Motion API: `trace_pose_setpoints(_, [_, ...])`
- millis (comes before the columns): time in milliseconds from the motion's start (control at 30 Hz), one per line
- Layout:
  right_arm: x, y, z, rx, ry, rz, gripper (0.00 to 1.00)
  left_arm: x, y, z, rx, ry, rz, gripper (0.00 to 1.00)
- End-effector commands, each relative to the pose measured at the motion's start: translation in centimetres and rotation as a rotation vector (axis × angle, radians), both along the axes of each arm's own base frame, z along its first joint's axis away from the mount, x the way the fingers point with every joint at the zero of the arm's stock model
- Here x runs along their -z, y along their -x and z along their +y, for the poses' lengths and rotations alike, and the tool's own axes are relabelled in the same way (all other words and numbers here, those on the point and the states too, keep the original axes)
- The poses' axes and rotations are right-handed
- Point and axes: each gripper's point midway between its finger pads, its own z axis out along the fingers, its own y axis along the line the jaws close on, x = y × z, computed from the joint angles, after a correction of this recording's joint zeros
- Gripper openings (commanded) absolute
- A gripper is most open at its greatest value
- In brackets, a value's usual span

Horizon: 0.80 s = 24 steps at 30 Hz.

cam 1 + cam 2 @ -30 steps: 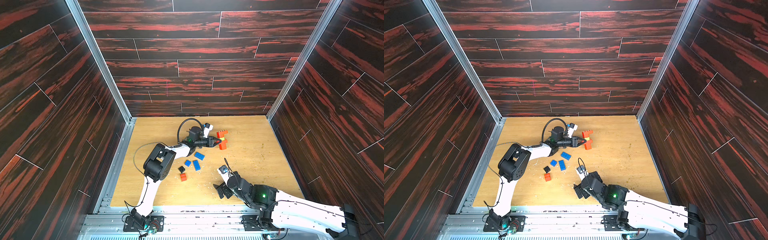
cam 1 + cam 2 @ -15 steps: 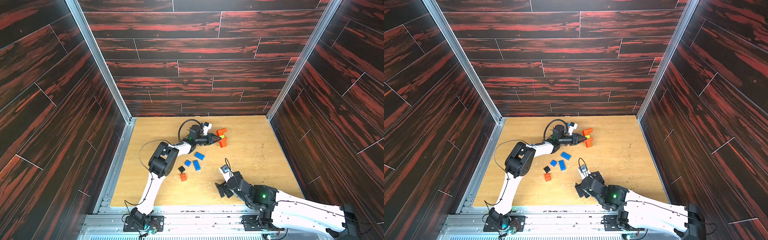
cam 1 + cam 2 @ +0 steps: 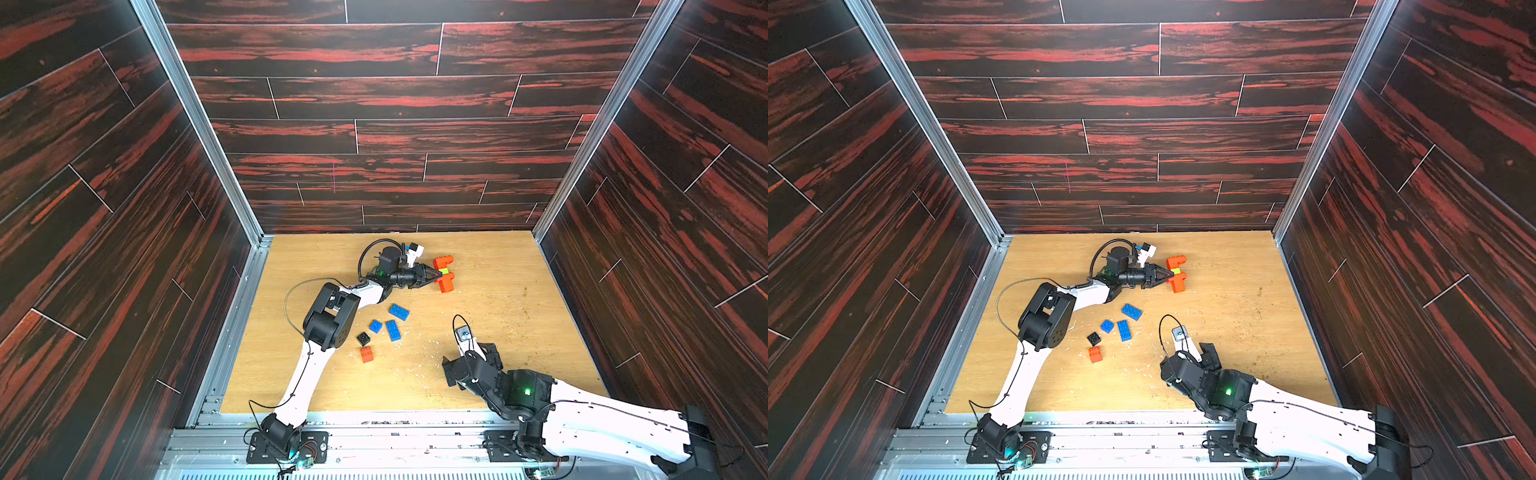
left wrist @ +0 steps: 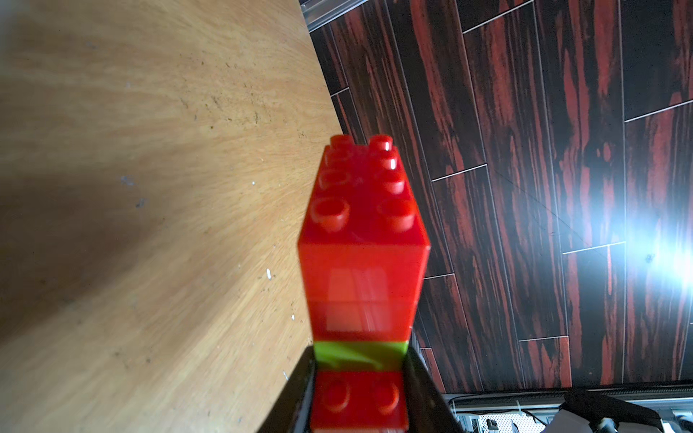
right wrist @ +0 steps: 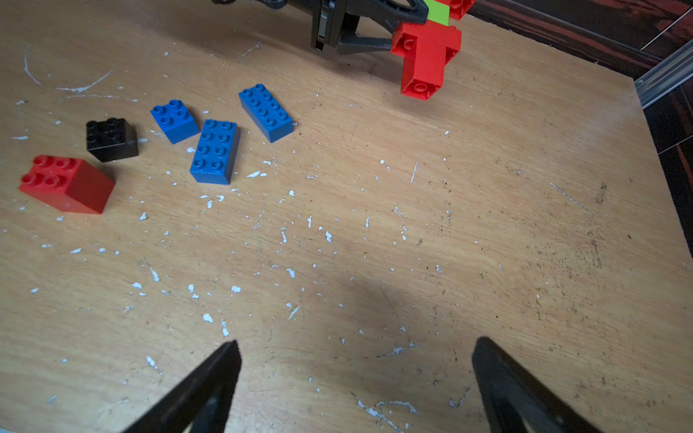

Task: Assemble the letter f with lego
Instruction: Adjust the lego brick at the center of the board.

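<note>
Dark, red-streaked wood panels wall in a pale wooden counter (image 3: 519, 291) that is scuffed and flecked with white chips. Nearest me, my right end effector (image 5: 358, 343) hangs low over a bare patch of counter. Its black fingers (image 5: 210, 378) are spread wide and grasp nothing.

Beyond it, toward my left, the loose lego lies studs-up. A loose red brick (image 3: 366, 354) is closest, with a black brick (image 3: 363, 338) just behind it. Then comes a square blue brick (image 3: 375, 326) beside a near blue oblong (image 3: 392, 330), and a far blue oblong (image 3: 399, 311) lies a little further on. As far as I can see, none of them touch.

Further back, my left end effector (image 3: 437, 274) reaches out sideways, low over the counter. It is clenched on a red lego assembly (image 3: 445, 282), gripping it at its lime green brick (image 4: 360, 352). Red bricks extend from both faces of the green one, with short pieces jutting off to the side. I cannot tell whether the assembly touches the counter.
</note>
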Motion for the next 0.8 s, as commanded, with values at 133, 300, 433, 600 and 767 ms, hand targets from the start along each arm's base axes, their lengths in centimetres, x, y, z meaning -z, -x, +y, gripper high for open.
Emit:
trace_pose_setpoints(133, [-1.0,-0.1,0.0,0.016,-0.024,-0.015,0.99,0.2,-0.7,-0.3,0.050,0.018,0.040,0.25])
trace_pose_setpoints(300, [-1.1,0.0,0.2,0.002,-0.038,-0.014,0.99,1.4,-1.3,-0.3,0.047,-0.002,0.067,0.26])
trace_pose_setpoints(433, [-1.0,0.1,0.2,-0.001,-0.038,-0.012,0.98,2.3,-1.9,-0.2,0.037,-0.016,0.085,0.26])
trace_pose_setpoints(600, [-0.8,0.1,0.3,-0.003,-0.031,-0.007,0.98,3.2,-2.5,-0.4,0.037,-0.028,0.114,0.26])
trace_pose_setpoints(767, [-0.8,0.1,0.4,-0.007,-0.026,-0.003,0.98,3.6,-2.9,-0.5,0.038,-0.021,0.140,0.26])
